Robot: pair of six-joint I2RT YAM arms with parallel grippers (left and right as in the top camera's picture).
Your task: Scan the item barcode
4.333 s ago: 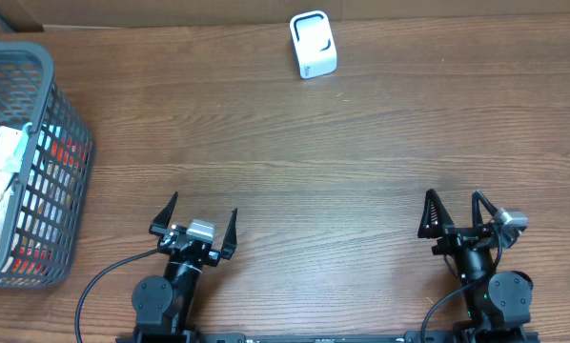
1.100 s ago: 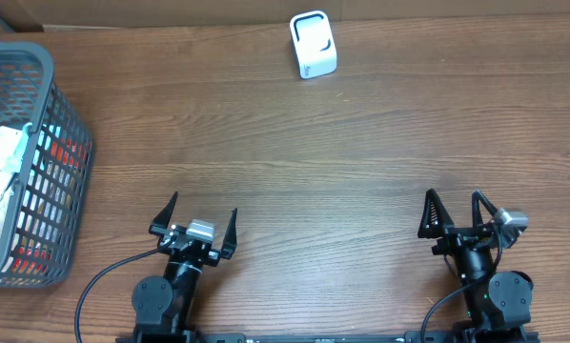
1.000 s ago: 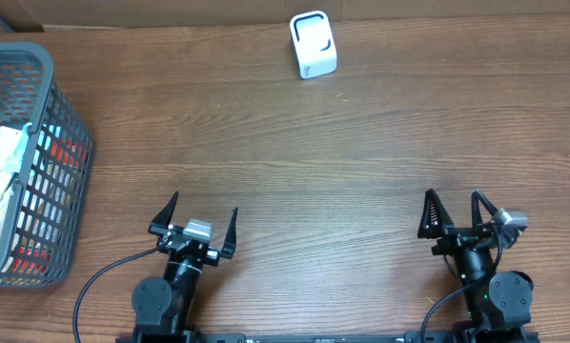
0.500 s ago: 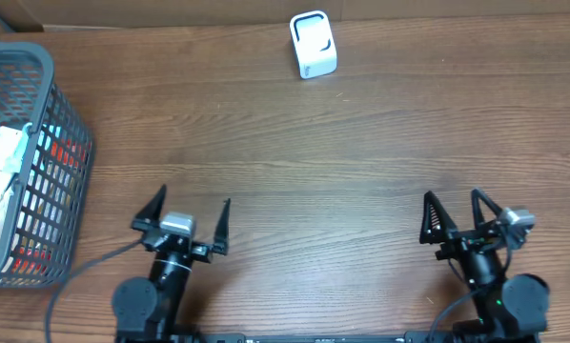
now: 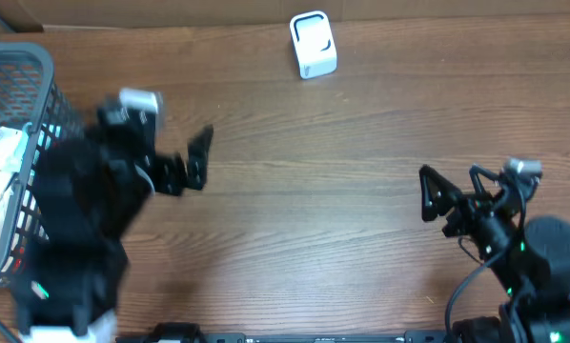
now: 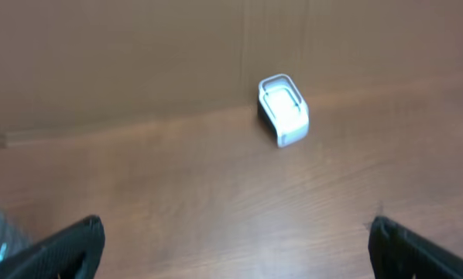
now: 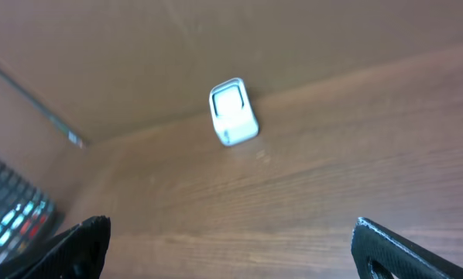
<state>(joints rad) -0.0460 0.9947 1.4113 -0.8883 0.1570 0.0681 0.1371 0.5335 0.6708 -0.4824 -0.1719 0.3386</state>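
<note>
The left arm has swung up from its resting spot and across toward the basket (image 5: 39,59), blurred mid-motion; the right one has only lifted a little.

Nothing has been scanned yet, as far as I can see. The goods are all in the basket at the left edge of the table (image 5: 361,143), with a white packet (image 5: 3,157) lying on top and something red underneath. I can't say which one is meant for scanning. Picking one out, carrying it over and showing its barcode is all left to do.

The left gripper (image 5: 161,133) hangs high above the table, to the right of the basket, fingers spread wide, holding nothing. The right gripper (image 5: 449,186) is well apart on the other side, also spread and empty. The white scanner (image 5: 313,44) stands at the far edge, between the two.
</note>
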